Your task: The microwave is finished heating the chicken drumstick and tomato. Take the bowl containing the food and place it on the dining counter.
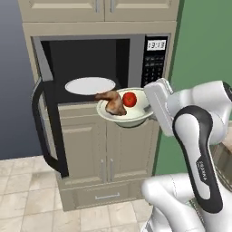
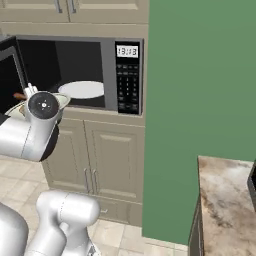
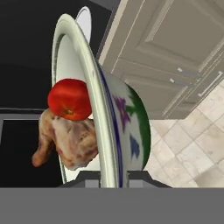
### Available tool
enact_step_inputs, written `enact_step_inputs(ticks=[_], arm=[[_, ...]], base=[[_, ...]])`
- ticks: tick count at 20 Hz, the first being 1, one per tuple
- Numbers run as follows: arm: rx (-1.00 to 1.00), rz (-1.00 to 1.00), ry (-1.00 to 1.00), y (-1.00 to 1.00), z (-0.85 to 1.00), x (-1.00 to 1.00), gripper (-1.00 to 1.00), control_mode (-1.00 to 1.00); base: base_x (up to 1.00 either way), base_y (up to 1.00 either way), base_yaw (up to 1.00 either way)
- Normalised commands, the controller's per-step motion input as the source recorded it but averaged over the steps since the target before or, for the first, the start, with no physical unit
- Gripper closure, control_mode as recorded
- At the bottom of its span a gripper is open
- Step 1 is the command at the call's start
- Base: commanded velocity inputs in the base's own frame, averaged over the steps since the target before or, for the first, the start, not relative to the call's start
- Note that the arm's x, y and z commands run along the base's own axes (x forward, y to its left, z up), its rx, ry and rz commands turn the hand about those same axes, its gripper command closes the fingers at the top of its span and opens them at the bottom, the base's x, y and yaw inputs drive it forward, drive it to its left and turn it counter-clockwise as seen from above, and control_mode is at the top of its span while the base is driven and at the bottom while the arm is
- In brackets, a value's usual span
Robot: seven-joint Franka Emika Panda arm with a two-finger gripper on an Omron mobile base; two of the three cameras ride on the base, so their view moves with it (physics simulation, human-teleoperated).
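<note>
1. Gripper (image 3: 107,177) pinches the bowl (image 1: 131,115) by its rim, jaws clamped on the wall; the bowl hangs just outside the microwave (image 1: 102,56).
2. Drumstick (image 1: 112,102) and tomato (image 1: 129,99) sit inside the bowl.
3. Carry step seems underway; next likely calls for turning right to the counter (image 2: 225,200), keeping the bowl level.
4. Open door (image 1: 47,122) and plate (image 1: 89,85) lie left, likely clear of that path.

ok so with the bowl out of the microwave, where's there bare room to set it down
The end effector grips the bowl by its rim, drumstick and tomato inside. Bare stone shows on the dining counter beside the green wall. The microwave cavity is partly taken: the white plate fills some of its floor.
</note>
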Motion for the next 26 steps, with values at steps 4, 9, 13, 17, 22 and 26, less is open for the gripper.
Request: enact_step_inputs(ticks=[4, 9, 13, 17, 22, 26], arm=[[0.0, 0.0, 0.0, 0.0, 0.0, 0.0, 1.0, 1.0], [0.0, 0.0, 0.0, 0.0, 0.0, 0.0, 1.0, 1.0], [0.0, 0.0, 0.0, 0.0, 0.0, 0.0, 1.0, 1.0], [0.0, 0.0, 0.0, 0.0, 0.0, 0.0, 1.0, 1.0], [0.0, 0.0, 0.0, 0.0, 0.0, 0.0, 1.0, 1.0], [0.0, 0.0, 0.0, 0.0, 0.0, 0.0, 1.0, 1.0]], base=[[-0.67, -0.15, 0.29], [-0.81, -0.26, 0.69], [-0.57, -0.12, 0.99], [-0.29, 0.0, 1.0], [-0.02, 0.0, 1.0], [0.0, 0.0, 1.0]])
